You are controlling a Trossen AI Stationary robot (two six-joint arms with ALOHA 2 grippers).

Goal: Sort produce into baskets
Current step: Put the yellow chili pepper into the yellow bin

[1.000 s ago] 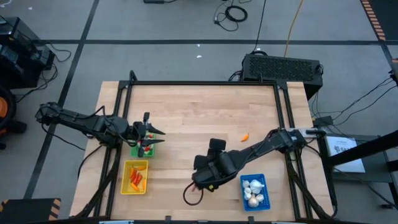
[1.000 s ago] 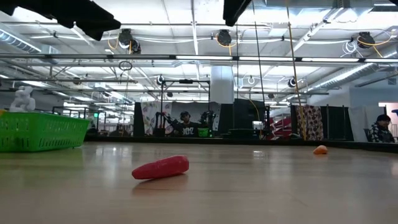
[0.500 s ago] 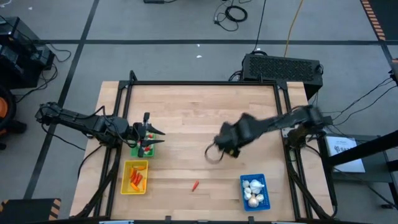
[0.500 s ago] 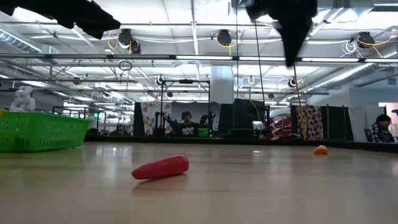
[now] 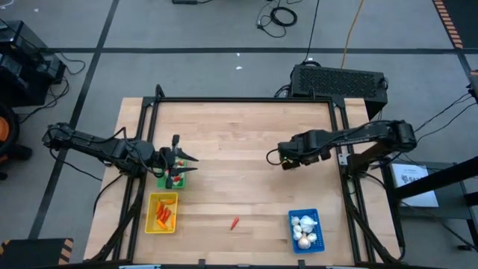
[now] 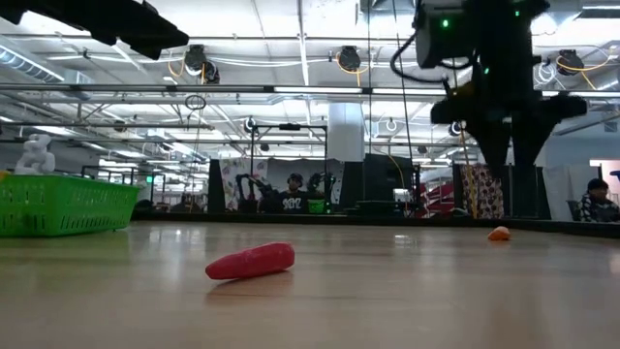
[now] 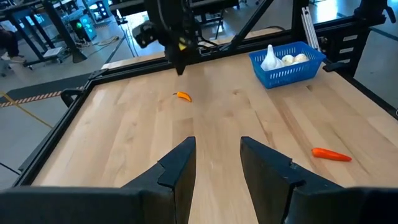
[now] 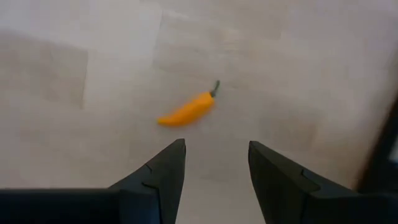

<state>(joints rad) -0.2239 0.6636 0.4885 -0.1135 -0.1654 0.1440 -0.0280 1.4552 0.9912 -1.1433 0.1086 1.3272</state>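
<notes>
Right gripper (image 8: 211, 162) first: its fingers stand parted with nothing between them, hovering above the table (image 5: 239, 134). Straight ahead of those fingertips, just beyond the gap, lies your target, the orange pepper (image 8: 188, 109). From overhead the gripper (image 5: 287, 161) covers it, so the piece sits right beneath that arm, toward the table's right side. Its long axis runs slantwise across the line between the two fingers, neither square to them nor in line, green stem tip away from the gripper and blunt orange end nearer. You would likely want a slight wrist turn so the fingers close across the narrow body. Left gripper (image 7: 214, 165) waits well apart, parted and empty, over the green basket (image 5: 170, 179). Farther out, a red pepper (image 5: 234, 223) lies loose between the yellow basket (image 5: 162, 212) and the blue basket (image 5: 305, 229).
</notes>
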